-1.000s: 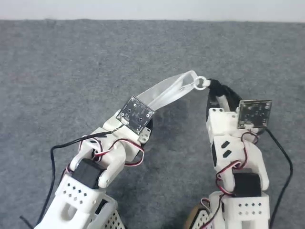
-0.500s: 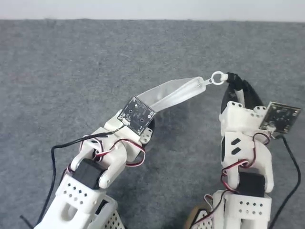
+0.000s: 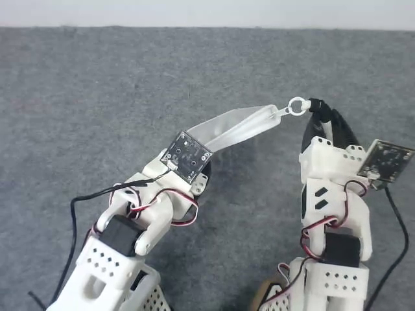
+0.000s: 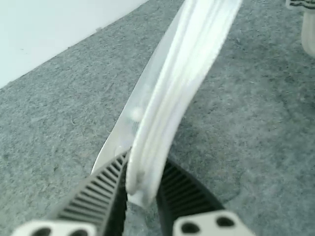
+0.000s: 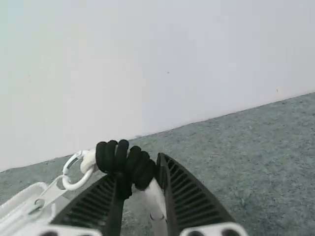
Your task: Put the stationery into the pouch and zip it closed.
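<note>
Pouch [image 3: 237, 126] is hanging stretched over the worktop [image 3: 97, 84], left tool [image 4: 142, 173] is clamping one end, right tool [image 5: 140, 169] is clamping the black cord [image 5: 124, 158] on the zip ring [image 3: 297, 105] at the other end.

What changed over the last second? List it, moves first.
The right arm swung rightward and farther up the table, jaws shut on the black cord, dragging the ring along and stretching the pouch out. The left arm stayed put, jaws clamped on the pouch's other end.

Black cord [image 5: 120, 156] in right pincer [image 5: 140, 171] (snug)
</note>
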`<state>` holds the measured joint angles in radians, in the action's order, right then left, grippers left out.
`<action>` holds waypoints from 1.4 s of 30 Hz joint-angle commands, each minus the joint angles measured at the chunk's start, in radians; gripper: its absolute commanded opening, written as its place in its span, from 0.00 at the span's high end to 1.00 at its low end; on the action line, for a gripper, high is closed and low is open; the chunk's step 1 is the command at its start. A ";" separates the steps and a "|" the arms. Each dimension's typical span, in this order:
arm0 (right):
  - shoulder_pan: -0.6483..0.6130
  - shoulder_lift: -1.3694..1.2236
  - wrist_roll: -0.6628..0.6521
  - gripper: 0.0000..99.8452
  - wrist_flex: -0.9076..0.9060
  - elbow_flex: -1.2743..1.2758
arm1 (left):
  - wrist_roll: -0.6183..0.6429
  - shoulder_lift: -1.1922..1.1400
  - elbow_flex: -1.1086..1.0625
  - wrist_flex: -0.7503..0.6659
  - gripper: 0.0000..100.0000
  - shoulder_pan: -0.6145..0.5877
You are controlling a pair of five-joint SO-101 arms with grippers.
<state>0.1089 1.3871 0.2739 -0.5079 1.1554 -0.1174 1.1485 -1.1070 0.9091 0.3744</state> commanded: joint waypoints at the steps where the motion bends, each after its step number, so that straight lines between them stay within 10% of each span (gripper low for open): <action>1: 0.122 0.035 0.026 0.97 0.002 -0.058 | 0.017 0.002 -0.013 0.000 0.99 -0.057; 16: -0.194 0.035 -0.201 0.87 -0.130 -0.072 | 0.049 0.002 -0.013 -0.038 0.99 -0.104; 33: -0.193 0.035 -0.195 0.87 -0.136 -0.066 | 0.242 0.002 0.053 -0.178 0.99 -0.439; 42: -0.193 0.035 -0.195 0.87 -0.136 -0.066 | 0.239 0.000 0.030 -0.215 0.98 -0.371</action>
<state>-0.0767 1.3963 0.0882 -0.6398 1.1278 0.1112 1.1316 -1.1132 0.7311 -0.0491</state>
